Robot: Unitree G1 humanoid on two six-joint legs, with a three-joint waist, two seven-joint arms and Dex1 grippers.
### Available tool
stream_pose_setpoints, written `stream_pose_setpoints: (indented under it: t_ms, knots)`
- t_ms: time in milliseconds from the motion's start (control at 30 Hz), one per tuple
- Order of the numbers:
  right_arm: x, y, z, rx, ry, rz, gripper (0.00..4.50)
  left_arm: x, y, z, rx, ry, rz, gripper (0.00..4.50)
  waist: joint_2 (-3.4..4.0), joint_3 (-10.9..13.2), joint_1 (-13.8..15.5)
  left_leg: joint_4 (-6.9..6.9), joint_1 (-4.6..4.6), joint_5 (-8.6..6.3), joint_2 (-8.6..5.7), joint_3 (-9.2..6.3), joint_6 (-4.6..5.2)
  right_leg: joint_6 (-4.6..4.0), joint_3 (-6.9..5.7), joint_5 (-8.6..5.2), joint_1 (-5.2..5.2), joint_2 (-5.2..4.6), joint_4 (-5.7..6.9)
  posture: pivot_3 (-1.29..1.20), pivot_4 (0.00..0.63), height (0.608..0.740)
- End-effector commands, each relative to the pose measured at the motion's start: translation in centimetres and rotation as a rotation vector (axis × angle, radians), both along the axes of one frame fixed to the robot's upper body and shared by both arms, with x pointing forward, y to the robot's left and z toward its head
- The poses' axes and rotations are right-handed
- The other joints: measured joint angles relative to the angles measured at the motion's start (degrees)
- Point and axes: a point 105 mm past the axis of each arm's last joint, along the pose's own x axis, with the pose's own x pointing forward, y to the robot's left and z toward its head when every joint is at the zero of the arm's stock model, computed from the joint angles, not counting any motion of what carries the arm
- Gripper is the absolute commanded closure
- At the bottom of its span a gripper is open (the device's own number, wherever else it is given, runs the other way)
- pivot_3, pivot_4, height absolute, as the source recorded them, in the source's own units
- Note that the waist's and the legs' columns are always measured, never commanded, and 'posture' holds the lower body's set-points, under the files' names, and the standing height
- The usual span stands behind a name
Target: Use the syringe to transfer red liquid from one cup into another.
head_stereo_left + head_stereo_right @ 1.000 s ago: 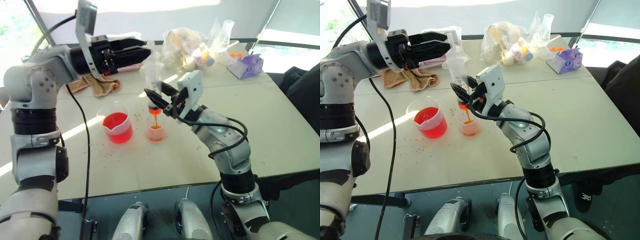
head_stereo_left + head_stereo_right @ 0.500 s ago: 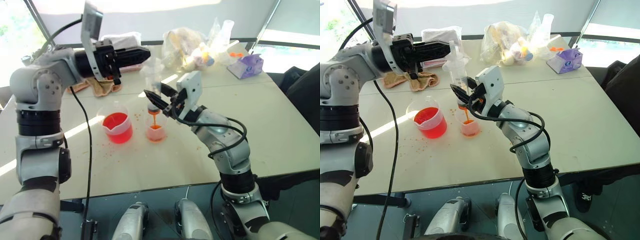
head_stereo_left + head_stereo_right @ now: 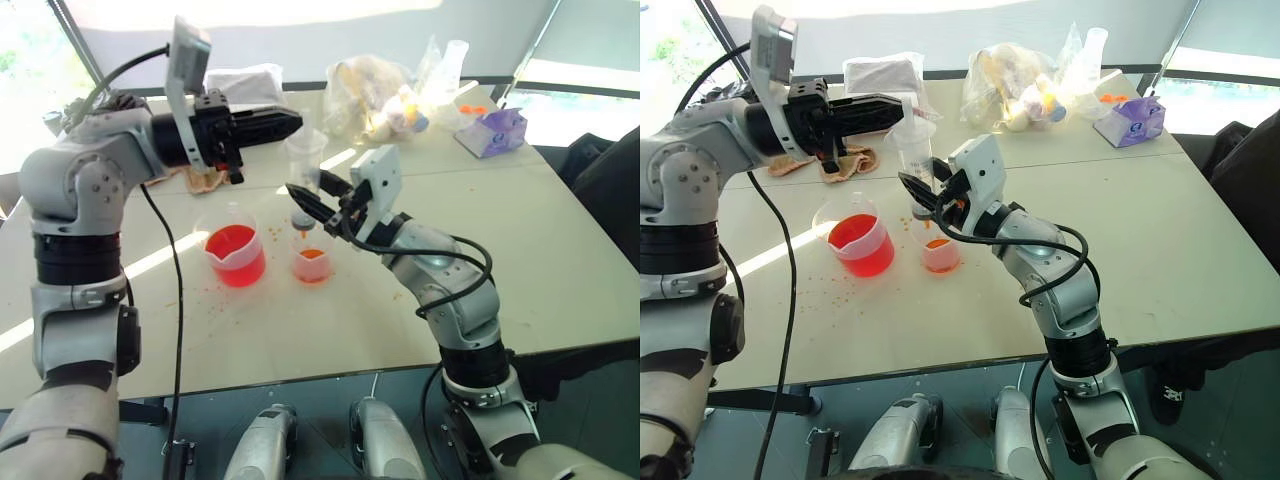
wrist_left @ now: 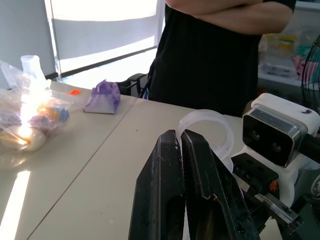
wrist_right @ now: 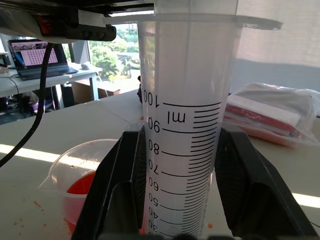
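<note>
Syringe upright in right claw; closed left claw level atop plunger.

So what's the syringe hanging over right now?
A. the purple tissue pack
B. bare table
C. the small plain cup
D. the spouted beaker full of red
C: the right gripper holds the syringe upright, tip right above the small cup, with the red beaker beside it.

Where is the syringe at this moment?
The syringe stands upright mid-table, clamped by the right gripper directly above the spoutless cup, with the red beaker on its left.
</note>
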Motion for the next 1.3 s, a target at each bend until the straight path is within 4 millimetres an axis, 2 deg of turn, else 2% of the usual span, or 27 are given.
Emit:
stream_pose_setpoints:
  t_ms: [33, 167, 300, 533, 767, 933, 1033, 1167, 1300]
  knots:
    - [-1.4, 0.0, 3.4, 0.062, -0.120, 0.037, 3.14, -0.4, -1.1, -1.9, 0.058, 0.048, -0.041, 4.46, 0.00, 0.00, 0.00, 0.00, 0.00, 0.00, 0.00, 0.00, 0.00, 0.00, 0.00, 0.00, 0.00, 0.00, 0.00, 0.00, 0.150, 0.736]
    - [-1.3, -0.2, 3.5, 0.055, -0.114, 0.037, 3.14, -0.2, -1.0, -1.9, 0.058, 0.050, -0.027, 4.46, 0.00, 0.00, 0.02, 0.00, 0.00, 0.00, 0.00, 0.00, 0.00, 0.00, 0.00, 0.00, 0.00, 0.00, 0.00, 0.00, 0.150, 0.736]
    - [-1.3, -0.7, 3.5, 0.056, -0.099, 0.039, 3.14, -0.9, -0.9, -0.8, 0.022, 0.054, -0.055, 4.46, 0.00, 0.00, 0.02, 0.00, 0.00, 0.00, 0.00, 0.00, 0.00, 0.00, 0.00, 0.00, 0.00, 0.00, 0.00, 0.00, 0.150, 0.736]
    - [-1.6, -1.4, 4.1, 0.069, -0.064, 0.061, 3.14, -1.3, -0.8, -0.3, 0.014, 0.023, -0.044, 2.54, 0.00, 0.00, 0.06, 0.00, 0.00, 0.00, 0.00, 0.00, 0.00, 0.00, 0.00, 0.00, 0.01, -0.01, -0.01, 0.00, 0.150, 0.736]
    - [-2.0, -1.7, 4.4, 0.062, -0.052, 0.079, 3.14, -1.2, 1.1, 1.1, -0.008, -0.025, 0.028, 2.54, 0.01, 0.01, -0.10, -0.03, 0.00, 0.00, 0.01, 0.00, 0.00, -0.01, 0.00, -0.01, -0.01, -0.02, -0.01, 0.00, 0.150, 0.736]
    - [-1.9, -2.1, 5.4, 0.081, -0.054, 0.075, 3.14, -1.5, 4.5, 2.2, -0.024, -0.055, 0.143, 2.54, 0.01, 0.01, -0.25, -0.05, 0.00, 0.00, 0.01, 0.01, 0.00, 0.00, 0.00, -0.01, -0.03, -0.02, -0.02, 0.00, 0.150, 0.736]
    - [-1.7, -2.4, 6.6, 0.106, -0.057, 0.072, 3.14, -1.8, 6.0, 1.9, -0.022, -0.043, 0.200, 2.54, 0.01, 0.01, -0.18, -0.07, 0.00, 0.00, 0.02, 0.01, 0.01, 0.00, 0.00, -0.01, -0.06, -0.03, -0.01, 0.00, 0.150, 0.736]
    - [0.6, -4.4, 8.0, 0.134, 0.039, -0.023, 3.14, -3.2, 7.1, -0.3, 0.034, -0.019, 0.252, 2.54, 0.01, 0.01, 0.04, -0.04, 0.00, -0.01, -0.01, 0.02, 0.01, 0.00, 0.00, -0.01, -0.01, -0.14, -0.04, 0.00, 0.150, 0.736]
    - [3.9, -7.4, 8.2, 0.168, 0.273, -0.129, 3.14, -5.6, 7.0, -1.5, 0.055, -0.014, 0.230, 2.54, 0.00, 0.01, 0.64, -0.03, -0.01, -0.01, 0.00, -0.01, 0.01, -0.03, -0.02, -0.01, 0.03, -0.21, -0.12, 0.00, 0.150, 0.736]
